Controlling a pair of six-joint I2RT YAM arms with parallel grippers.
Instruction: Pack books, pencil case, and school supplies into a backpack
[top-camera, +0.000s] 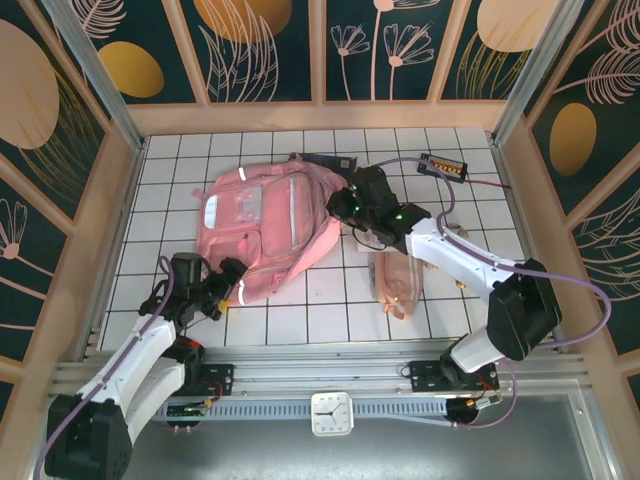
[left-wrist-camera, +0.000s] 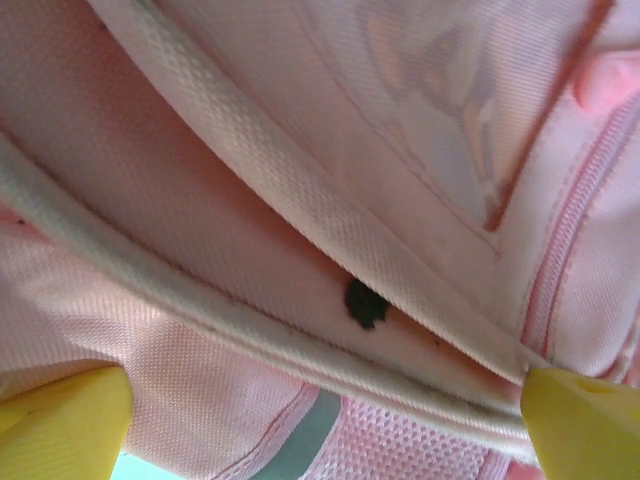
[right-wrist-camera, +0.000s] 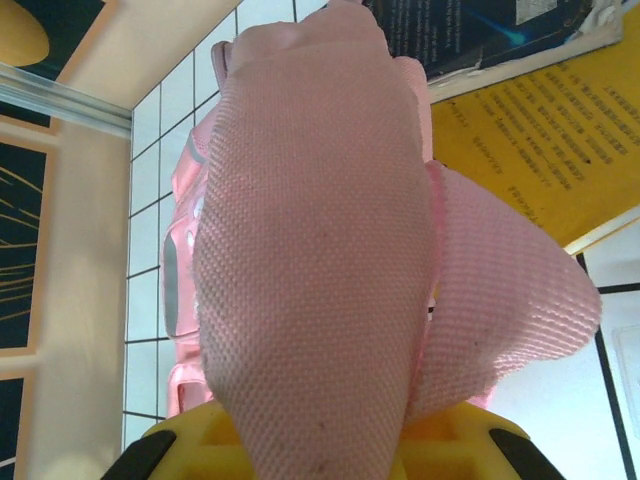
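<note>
**Two grippers working at a pink backpack on a tiled table**

Overhead view, read from left to right. The left gripper (top-camera: 235, 278) is sitting at about 7 o'clock from the centre of the table (top-camera: 300, 322), pointing toward 2 o'clock at the lower edge of the backpack (top-camera: 265, 225). In the left wrist view its yellow fingers (left-wrist-camera: 60, 420) are standing wide apart at the two lower corners. Pink woven cloth and a white piped seam (left-wrist-camera: 250, 330) are running across the gap between them, and a small dark spot (left-wrist-camera: 366, 303) is showing just above the seam. Whether the fingers are touching the cloth cannot be told.

The backpack is lying flat, left of the table's centre, with its front pockets facing up. A navy book (top-camera: 320, 160) is peeking out at the backpack's 1 o'clock edge.

The right gripper (top-camera: 345, 205) is sitting at the backpack's 3 o'clock edge. In the right wrist view the right gripper (right-wrist-camera: 330, 447) is pinching a broad fold of the backpack's pink cloth, which is rising from between its yellow fingers (right-wrist-camera: 200, 445). In that same view the navy book (right-wrist-camera: 480, 30) is lying at 1 o'clock and the yellow book (right-wrist-camera: 550, 130) at 2 o'clock, the navy one overlapping the yellow one.

The pencil case (top-camera: 395, 282) is lying at 4 o'clock from the backpack, apart from it, just beside the right forearm. A small black box (top-camera: 443, 165) is resting near the table's 1 o'clock corner. A clock (top-camera: 330, 413) is lying at 6 o'clock, on the near rail.
</note>
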